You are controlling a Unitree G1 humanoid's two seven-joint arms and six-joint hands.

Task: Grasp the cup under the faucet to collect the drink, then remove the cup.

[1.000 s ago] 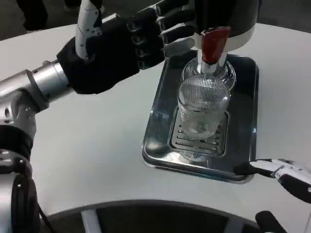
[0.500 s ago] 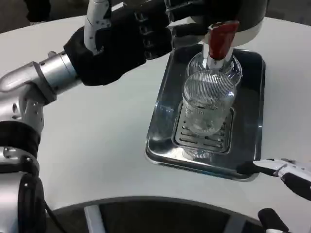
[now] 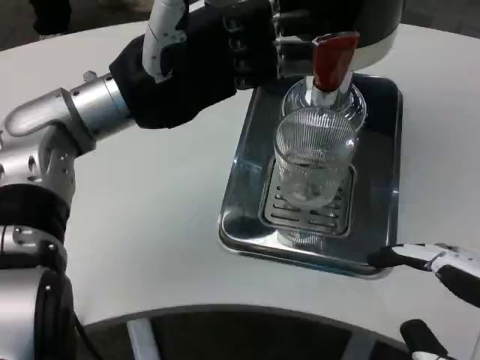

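The left hand (image 3: 217, 52) has moved up to the red tap (image 3: 332, 60) — fingers nearly straight, holding nothing. The cup (image 3: 313, 161) waits empty on the tray (image 3: 247, 180). The right hand (image 3: 442, 266) rests open — nearby.

Your right hand (image 3: 442, 270) is cut off at the frame's right edge, and the dispenser (image 3: 352, 26) body runs off the top.

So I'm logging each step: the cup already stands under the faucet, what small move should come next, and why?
Probably the left hand should press the red faucet lever. Its fingers reach toward the dispenser beside the lever, and the ribbed glass cup stands on the drip tray below the spout, looking empty. The right hand waits near the tray's corner.
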